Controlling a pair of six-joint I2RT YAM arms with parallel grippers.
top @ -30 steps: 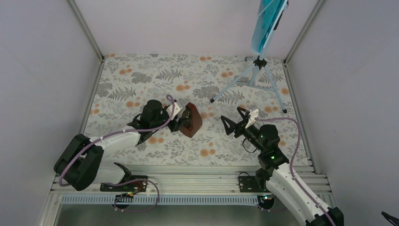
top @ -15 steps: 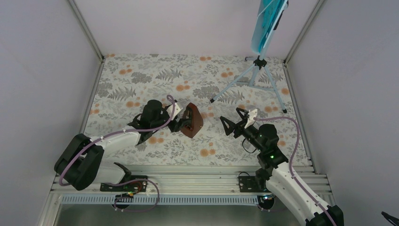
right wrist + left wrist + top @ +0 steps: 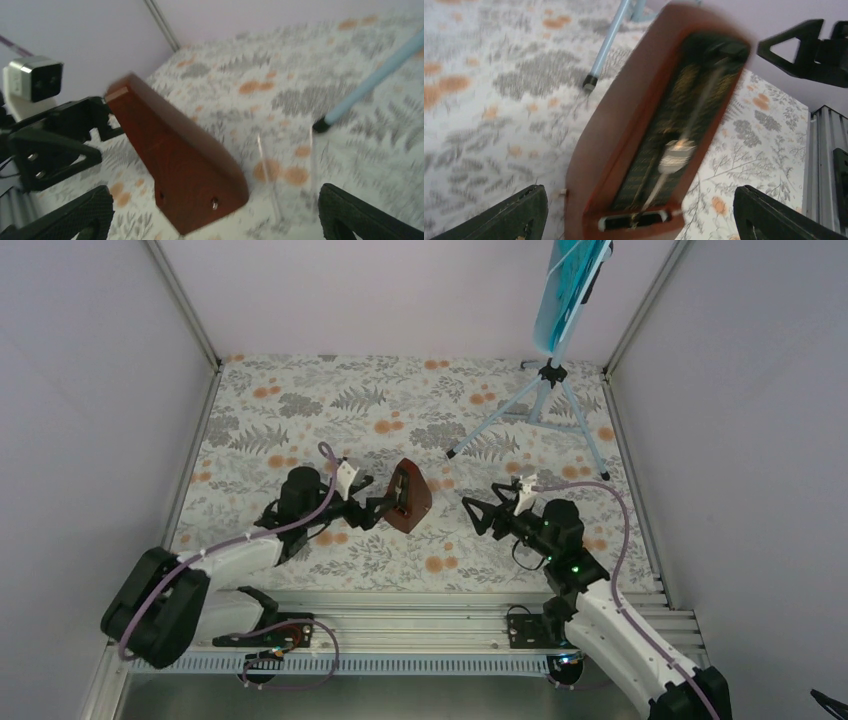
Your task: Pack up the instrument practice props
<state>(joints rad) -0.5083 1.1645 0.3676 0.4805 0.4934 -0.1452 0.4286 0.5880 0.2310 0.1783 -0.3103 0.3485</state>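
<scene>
Seeing left jaws spread wide, tips just beside reddish-brown metronome [image 3: 408, 497] (pendulum face toward that wrist cam), gripping nothing. Metronome free on floral desk [image 3: 260, 410], between both arms. Then right jaws spread wide too, aimed at its back, near but apart. Far right rear: pale blue music stand [image 3: 548, 375], tripod feet on desk, teal sheet music [image 3: 562, 290] propped on it.

The metronome [image 3: 185, 165] is smooth, satin-finished wood — the floral table cover [image 3: 300, 410], blurred here, is probably matt cloth.
</scene>
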